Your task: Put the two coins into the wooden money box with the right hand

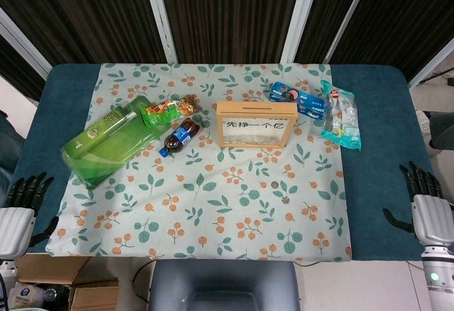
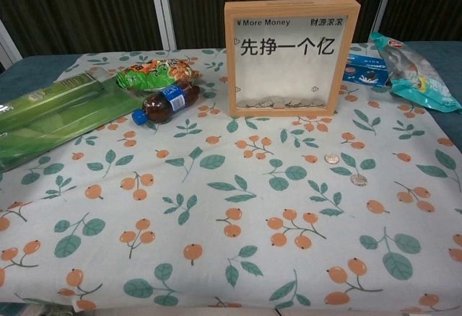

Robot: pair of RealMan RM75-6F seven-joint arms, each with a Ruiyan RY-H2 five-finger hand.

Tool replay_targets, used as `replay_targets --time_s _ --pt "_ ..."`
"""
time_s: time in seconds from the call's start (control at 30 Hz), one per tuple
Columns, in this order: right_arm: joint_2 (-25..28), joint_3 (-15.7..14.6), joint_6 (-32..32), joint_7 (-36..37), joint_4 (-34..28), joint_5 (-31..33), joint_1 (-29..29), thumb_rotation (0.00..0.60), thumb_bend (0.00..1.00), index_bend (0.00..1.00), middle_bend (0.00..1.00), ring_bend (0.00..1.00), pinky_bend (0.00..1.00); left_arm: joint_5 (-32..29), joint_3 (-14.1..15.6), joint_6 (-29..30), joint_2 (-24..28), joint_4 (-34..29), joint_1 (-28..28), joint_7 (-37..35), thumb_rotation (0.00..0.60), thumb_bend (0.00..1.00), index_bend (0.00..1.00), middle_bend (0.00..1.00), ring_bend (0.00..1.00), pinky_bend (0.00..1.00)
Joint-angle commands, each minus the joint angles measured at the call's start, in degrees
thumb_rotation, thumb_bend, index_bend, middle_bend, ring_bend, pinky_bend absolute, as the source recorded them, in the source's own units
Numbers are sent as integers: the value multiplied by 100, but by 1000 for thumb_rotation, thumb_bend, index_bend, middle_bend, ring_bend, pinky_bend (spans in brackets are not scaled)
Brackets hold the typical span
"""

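Risking a fumbled pinch or slide on the patterned cloth (image 1: 213, 219): right hand (image 1: 425, 197) hovering empty, fingers apart, with two flat coins (image 1: 274, 184) (image 1: 285, 199) lying ahead to its left, just short of the upright wooden money box (image 1: 252, 123) beyond them.
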Motion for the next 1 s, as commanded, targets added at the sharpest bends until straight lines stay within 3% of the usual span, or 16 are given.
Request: replay_targets --time_s 0.03,0.63,1.0 --pt "-12 -7 -25 -30 2 -4 14 600 389 0 0 0 0 -13 7 4 -11 25 15 -18 599 342 0 0 0 0" --pt "-112 9 -126 -299 -37 -139 178 600 389 0 0 0 0 -28 -26 -39 -16 70 -21 -82 599 343 0 0 0 0" --pt "-313 266 -704 -1468 -514 -306 978 600 389 0 0 0 0 -7 -2 -48 -66 99 -22 -14 600 343 0 0 0 0"
